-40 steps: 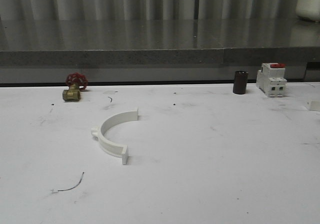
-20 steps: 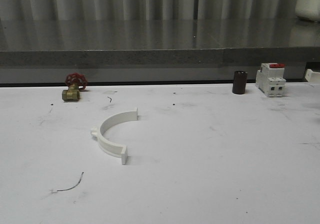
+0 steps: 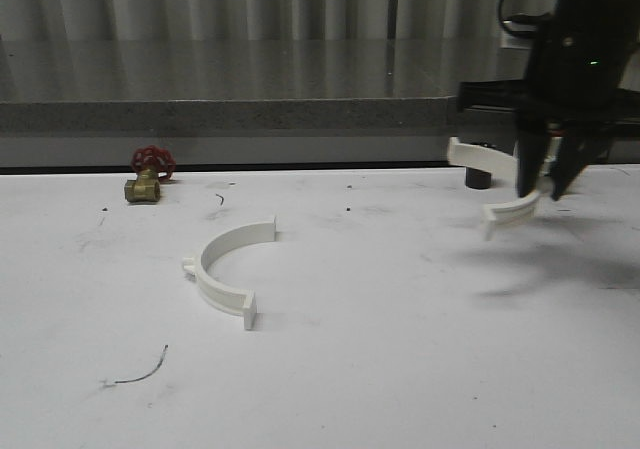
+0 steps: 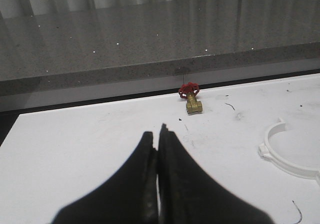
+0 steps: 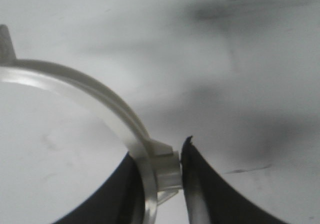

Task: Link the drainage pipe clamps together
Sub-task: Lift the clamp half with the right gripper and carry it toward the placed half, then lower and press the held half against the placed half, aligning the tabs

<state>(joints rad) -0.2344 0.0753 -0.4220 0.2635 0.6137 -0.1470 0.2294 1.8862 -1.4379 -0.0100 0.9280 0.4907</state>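
Observation:
One white half-ring drainage pipe clamp (image 3: 222,269) lies flat on the white table, left of centre, its open side facing right; it also shows in the left wrist view (image 4: 286,155). The second clamp (image 3: 497,181) hangs in the air above the table's right rear, with my right gripper (image 3: 540,191) shut on its outer lug. Up close, that lug (image 5: 167,168) sits pinched between the dark fingers of the right gripper (image 5: 162,160), and the arc (image 5: 85,89) curves away from them. My left gripper (image 4: 157,146) is shut on nothing, high over bare table to the left of the lying clamp.
A brass valve with a red handwheel (image 3: 147,176) stands at the rear left by the grey counter edge (image 3: 250,114). A dark cylinder (image 3: 478,178) stands at the rear right, partly behind the held clamp. A thin wire scrap (image 3: 140,371) lies near the front left.
My right arm has come into the front view from the right, carrying the second clamp above the table. It now covers the white breaker. The lying clamp has not moved.

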